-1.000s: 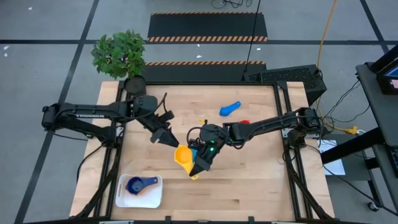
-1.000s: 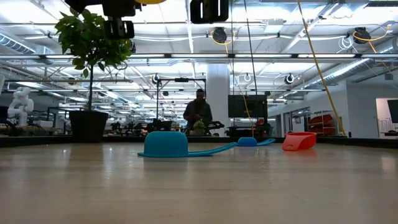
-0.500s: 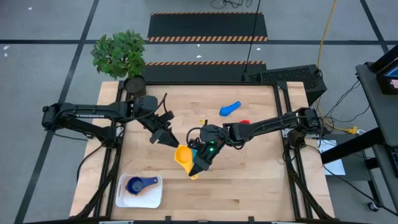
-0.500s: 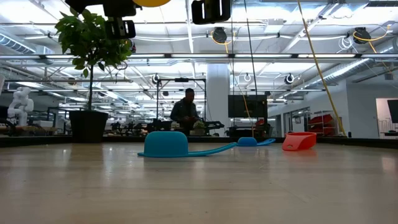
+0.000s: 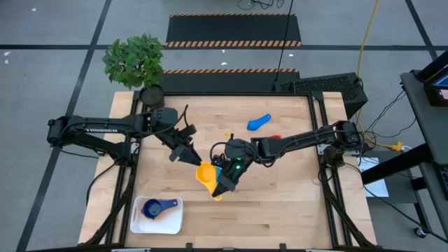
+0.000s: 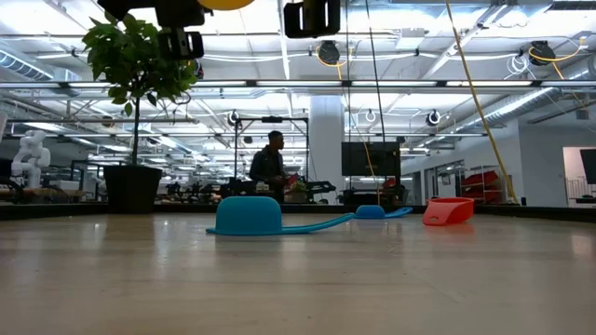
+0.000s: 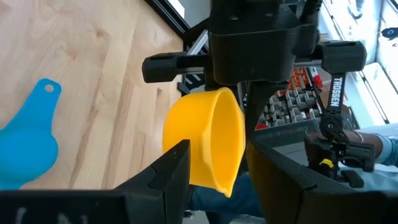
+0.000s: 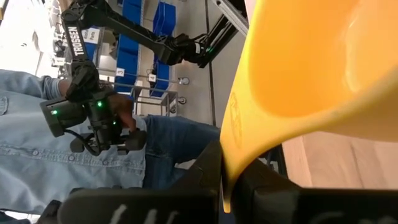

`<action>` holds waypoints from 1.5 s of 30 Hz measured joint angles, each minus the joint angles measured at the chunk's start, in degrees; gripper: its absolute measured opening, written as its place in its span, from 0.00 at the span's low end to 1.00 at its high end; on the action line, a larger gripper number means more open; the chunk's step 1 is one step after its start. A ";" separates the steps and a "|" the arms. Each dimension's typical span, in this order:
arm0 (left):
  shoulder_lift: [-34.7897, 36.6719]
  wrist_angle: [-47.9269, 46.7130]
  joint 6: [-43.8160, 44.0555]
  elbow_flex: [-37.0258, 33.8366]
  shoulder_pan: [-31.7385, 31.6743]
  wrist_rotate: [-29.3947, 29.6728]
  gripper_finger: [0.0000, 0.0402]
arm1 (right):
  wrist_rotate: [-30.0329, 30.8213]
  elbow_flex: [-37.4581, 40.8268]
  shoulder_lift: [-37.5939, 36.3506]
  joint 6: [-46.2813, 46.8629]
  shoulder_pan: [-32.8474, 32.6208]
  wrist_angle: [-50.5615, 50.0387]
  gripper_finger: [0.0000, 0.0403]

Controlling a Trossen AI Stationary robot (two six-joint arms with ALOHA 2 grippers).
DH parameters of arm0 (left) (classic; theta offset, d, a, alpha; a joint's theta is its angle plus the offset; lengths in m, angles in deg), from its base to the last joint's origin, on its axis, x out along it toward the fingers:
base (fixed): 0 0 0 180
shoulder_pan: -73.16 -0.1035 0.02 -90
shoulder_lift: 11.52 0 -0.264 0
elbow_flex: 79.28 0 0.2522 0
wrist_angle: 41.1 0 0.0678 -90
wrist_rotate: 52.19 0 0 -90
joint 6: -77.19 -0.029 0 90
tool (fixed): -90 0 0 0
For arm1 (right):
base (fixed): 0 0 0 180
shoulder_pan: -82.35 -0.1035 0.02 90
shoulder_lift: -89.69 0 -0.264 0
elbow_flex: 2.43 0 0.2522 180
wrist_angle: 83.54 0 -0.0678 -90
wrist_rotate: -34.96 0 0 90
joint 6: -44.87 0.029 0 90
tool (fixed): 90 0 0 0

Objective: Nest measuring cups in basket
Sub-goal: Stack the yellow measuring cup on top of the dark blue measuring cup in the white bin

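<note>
A yellow measuring cup [image 5: 205,174] hangs above the middle of the table between my two grippers. My right gripper [image 5: 222,183] is shut on it from the table's right. My left gripper [image 5: 193,160] comes from the left, its fingers on either side of the bowl [image 7: 205,140]. A light blue cup [image 6: 247,216] lies upside down on the table below them. A blue cup [image 5: 259,122] and a red cup [image 6: 447,210] lie farther back. The white basket [image 5: 175,222] at the near left holds a dark blue cup [image 5: 150,208]. My left gripper has the yellow cup's bowl between its two fingers, one at the bowl's rounded outer side [image 7: 180,134], the other at the rim [image 7: 241,137]. It comes nearly level from the table's left. The cup is clear of the table. My right gripper pinches the yellow cup's flat handle [image 8: 225,168] between its two fingers. It comes slanting from the table's right and far side. The bowl [image 8: 323,56] sticks out beyond the fingertips, and the cup is lifted clear of the table.
A potted plant [image 5: 136,63] stands at the far left corner. Dark frame rails [image 5: 318,140] run along the table's sides. Bare wood [image 5: 280,210] lies at the near right. A person [image 6: 270,167] stands in the room beyond the table.
Both arms and the cups have kept still. The person in the room beyond the table has walked toward the left.
</note>
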 joint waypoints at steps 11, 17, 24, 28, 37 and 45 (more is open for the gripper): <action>0.00 -0.29 0.01 0.00 -0.02 3.33 0.30 | -0.57 0.00 0.00 -2.91 2.06 -0.59 0.00; 0.00 -0.26 0.02 0.00 -0.02 3.84 0.12 | -0.83 0.00 -0.02 -3.62 2.19 -0.50 0.00; 0.07 0.17 -0.24 0.02 -0.02 3.31 0.04 | -1.74 0.07 -0.01 -4.57 2.22 -1.22 0.00; 0.07 0.19 0.48 0.02 -0.02 3.29 0.02 | -0.22 0.07 -0.02 -6.02 2.11 -0.61 0.03; 1.71 -0.88 4.25 0.02 0.88 4.50 0.01 | -0.02 0.07 0.00 -5.17 2.86 0.37 0.33; 7.27 -12.17 7.29 0.04 7.85 18.19 0.01 | -3.71 0.07 -0.02 -6.47 6.26 -0.28 0.50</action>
